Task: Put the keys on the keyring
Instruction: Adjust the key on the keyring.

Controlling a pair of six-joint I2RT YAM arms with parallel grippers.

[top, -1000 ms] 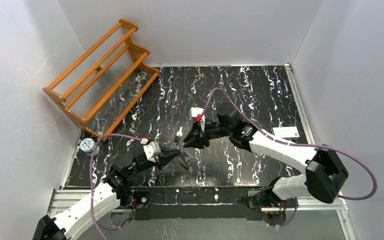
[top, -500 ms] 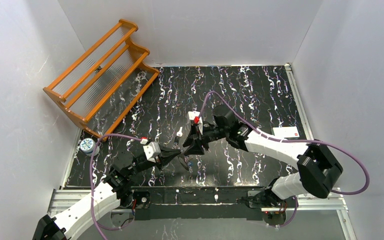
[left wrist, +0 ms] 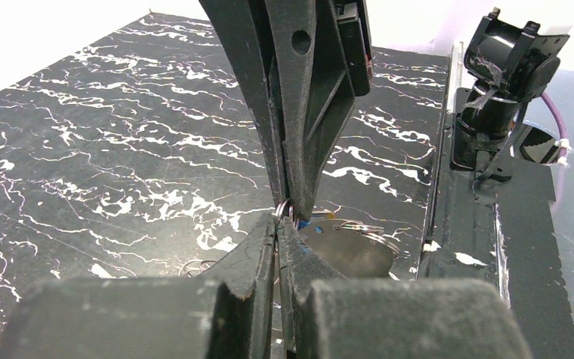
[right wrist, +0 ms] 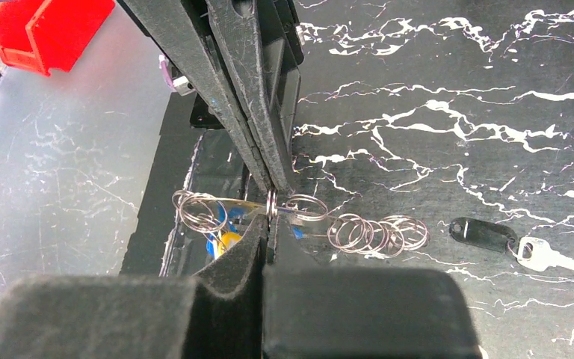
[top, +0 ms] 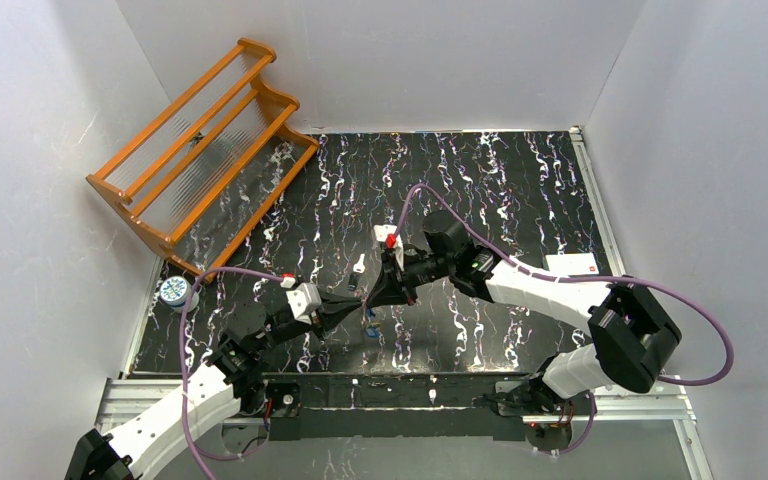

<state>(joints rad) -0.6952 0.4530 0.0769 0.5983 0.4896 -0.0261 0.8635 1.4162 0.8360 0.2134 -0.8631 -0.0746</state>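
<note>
A thin metal split ring of the keyring (right wrist: 270, 200) is pinched from both sides. My left gripper (left wrist: 280, 218) is shut on it from the left, and my right gripper (right wrist: 267, 221) is shut on it tip to tip with the left. In the top view the left gripper (top: 355, 301) and right gripper (top: 371, 297) meet well above the mat. A chain of linked rings (right wrist: 375, 233) trails to the right. A black-headed key (right wrist: 486, 232) lies apart on the mat. Blue and yellow key heads (right wrist: 223, 240) hang by the rings.
An orange wooden rack (top: 200, 150) leans at the back left. A small round tin (top: 173, 292) sits at the mat's left edge, and a white card with a red mark (top: 572, 265) at the right. A round metal tag (left wrist: 347, 253) hangs from the held rings.
The right gripper has come down and left to the left gripper's tip and gone from open to shut on the ring. The left arm has stayed still.
</note>
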